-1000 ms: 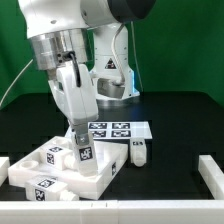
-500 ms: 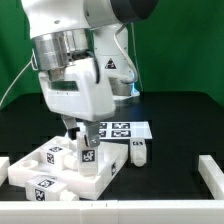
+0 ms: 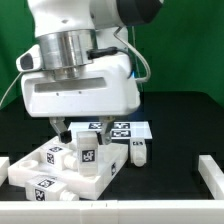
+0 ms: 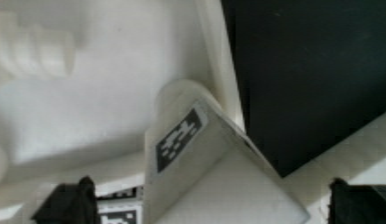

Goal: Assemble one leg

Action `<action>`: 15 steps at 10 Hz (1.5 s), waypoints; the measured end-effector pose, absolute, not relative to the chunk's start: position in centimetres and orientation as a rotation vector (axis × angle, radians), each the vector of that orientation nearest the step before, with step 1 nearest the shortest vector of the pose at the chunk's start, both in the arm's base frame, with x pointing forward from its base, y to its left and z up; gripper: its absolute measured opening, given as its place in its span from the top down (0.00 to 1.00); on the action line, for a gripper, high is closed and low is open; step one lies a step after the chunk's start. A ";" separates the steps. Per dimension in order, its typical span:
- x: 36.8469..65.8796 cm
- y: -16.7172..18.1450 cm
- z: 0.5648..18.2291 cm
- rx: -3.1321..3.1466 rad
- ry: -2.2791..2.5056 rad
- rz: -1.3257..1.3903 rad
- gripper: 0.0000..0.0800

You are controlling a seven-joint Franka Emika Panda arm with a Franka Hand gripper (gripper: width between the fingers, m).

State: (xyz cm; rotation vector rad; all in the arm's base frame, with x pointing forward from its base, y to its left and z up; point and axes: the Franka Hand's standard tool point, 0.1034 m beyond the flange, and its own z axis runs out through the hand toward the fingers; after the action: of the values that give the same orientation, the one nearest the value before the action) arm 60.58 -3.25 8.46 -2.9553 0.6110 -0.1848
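While the leg (image 3: 85, 153) stands upright on the white slab (image 3: 45, 172), the gripper (image 3: 82, 131) hangs just above it with its fingers (image 4: 69, 200) spread wide, holding nothing. In the wrist view the leg sits about midway between the two dark fingertips, apart from both.

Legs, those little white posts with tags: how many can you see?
4. One leg stands upright on the white slab; two more lie on the slab, and the other leg lies on the black table beside the marker board. More may be hidden behind the arm.
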 end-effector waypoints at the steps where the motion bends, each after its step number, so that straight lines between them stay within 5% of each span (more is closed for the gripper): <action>1: 60.7 -3.0 8.5 -3.003 0.448 -0.197 0.19; 7: 60.7 -2.8 8.2 -3.087 -0.204 -0.211 0.19; 9: 60.7 -2.7 8.2 -3.086 -0.206 -0.210 0.47; 10: 60.7 -2.7 8.1 -3.086 -0.205 -0.210 0.47; 11: 60.7 -2.7 8.1 -3.086 -0.205 -0.210 0.64; 15: 60.7 -2.6 8.1 -3.084 -0.065 -0.207 0.64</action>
State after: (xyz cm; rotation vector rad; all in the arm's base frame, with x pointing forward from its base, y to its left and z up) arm 60.66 -2.62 8.13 -3.0841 -0.0649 -0.2066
